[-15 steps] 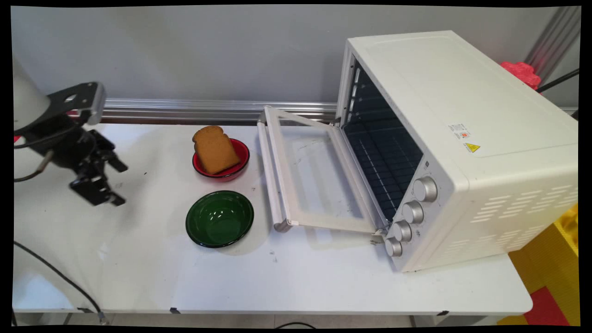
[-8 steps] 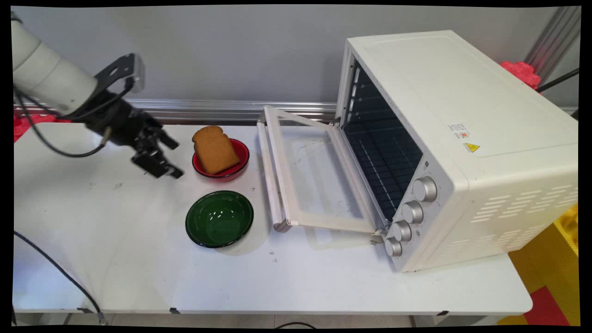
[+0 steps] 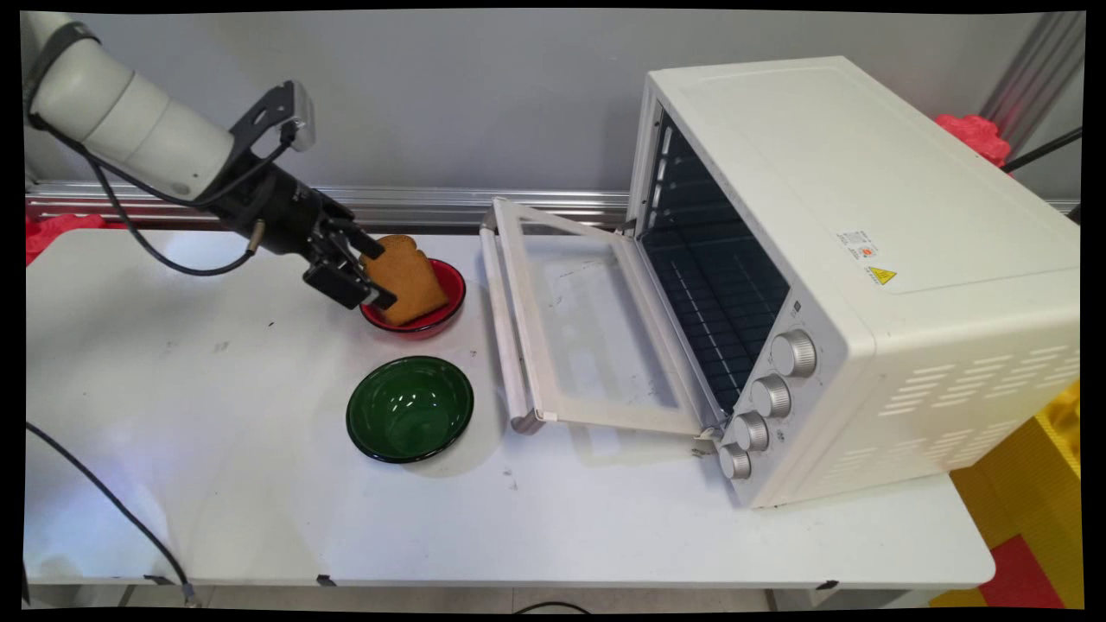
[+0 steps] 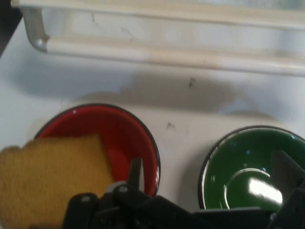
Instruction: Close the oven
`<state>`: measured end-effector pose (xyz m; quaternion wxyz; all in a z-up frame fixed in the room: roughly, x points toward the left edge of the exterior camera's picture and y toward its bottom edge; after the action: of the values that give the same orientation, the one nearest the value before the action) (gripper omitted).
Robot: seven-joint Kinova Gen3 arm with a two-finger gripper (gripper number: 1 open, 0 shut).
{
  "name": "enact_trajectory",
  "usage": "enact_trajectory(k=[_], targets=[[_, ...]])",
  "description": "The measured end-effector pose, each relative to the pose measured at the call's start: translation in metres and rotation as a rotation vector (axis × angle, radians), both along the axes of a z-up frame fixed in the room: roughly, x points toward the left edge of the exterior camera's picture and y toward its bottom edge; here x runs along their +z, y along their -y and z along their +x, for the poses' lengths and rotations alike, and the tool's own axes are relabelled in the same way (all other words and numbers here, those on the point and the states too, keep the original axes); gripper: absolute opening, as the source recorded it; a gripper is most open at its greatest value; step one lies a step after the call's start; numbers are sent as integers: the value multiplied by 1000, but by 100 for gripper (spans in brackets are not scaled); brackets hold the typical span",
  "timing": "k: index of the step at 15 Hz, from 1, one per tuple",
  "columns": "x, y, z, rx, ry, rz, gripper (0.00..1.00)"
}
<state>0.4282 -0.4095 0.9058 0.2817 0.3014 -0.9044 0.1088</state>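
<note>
The white toaster oven (image 3: 851, 276) is sitting on the right of the white table (image 3: 259, 518) with its glass door (image 3: 575, 324) lying folded down flat toward the bowls, its handle (image 4: 157, 52) running across the top of the hand view; the green bowl (image 3: 410, 409) is sitting near the table's front, just beside the red bowl (image 3: 445, 302) behind it; the slice of brown toast (image 3: 406, 276) is leaning upright in the red bowl; the black gripper (image 3: 367, 275) is hanging at the toast's left edge, its fingers (image 4: 136, 172) standing apart, one by the toast and the other over the green bowl in the hand view.
</note>
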Motion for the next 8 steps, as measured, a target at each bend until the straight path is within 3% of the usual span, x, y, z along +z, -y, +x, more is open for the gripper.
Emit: enact_trajectory(k=[8], targets=[[-36,20,-9,-80,0,-26,100]])
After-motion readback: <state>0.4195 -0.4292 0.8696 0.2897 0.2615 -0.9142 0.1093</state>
